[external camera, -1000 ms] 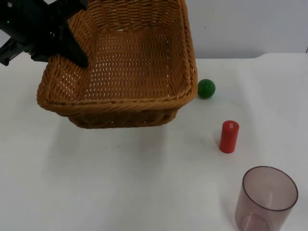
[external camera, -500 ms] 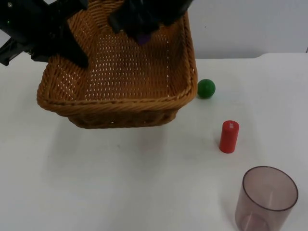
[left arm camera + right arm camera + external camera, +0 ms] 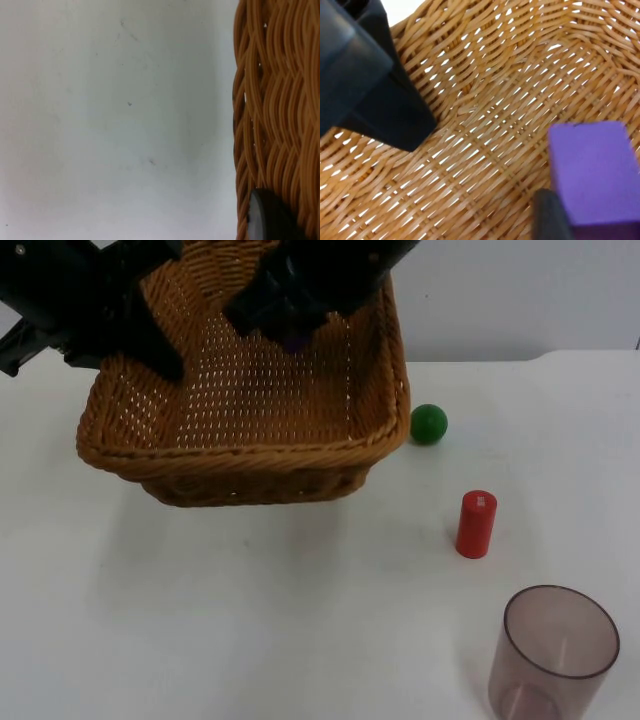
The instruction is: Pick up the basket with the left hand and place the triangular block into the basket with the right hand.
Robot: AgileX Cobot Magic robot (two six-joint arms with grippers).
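Observation:
The brown wicker basket [image 3: 250, 455] hangs tilted above the table at the upper left, and my left gripper [image 3: 150, 345] is shut on its left rim. That woven rim [image 3: 275, 100] runs beside a black fingertip [image 3: 267, 220] in the left wrist view. My right gripper [image 3: 290, 325] hovers over the basket's back half, opening to let go of the purple block [image 3: 293, 341]. In the right wrist view the purple block [image 3: 592, 170] sits against a fingertip [image 3: 550, 215] just above the basket's woven floor [image 3: 485, 130], with the left gripper [image 3: 370, 90] on the rim beyond.
A green ball [image 3: 428, 424] lies right of the basket. A red cylinder [image 3: 476, 524] stands further forward, and a translucent brownish cup [image 3: 555, 650] stands at the front right. White table [image 3: 250, 620] lies open in front of the basket.
One second ago the right arm was absent; it has come in over the basket with the purple block and dropped slightly lower since half a second ago. Basket and left gripper are still.

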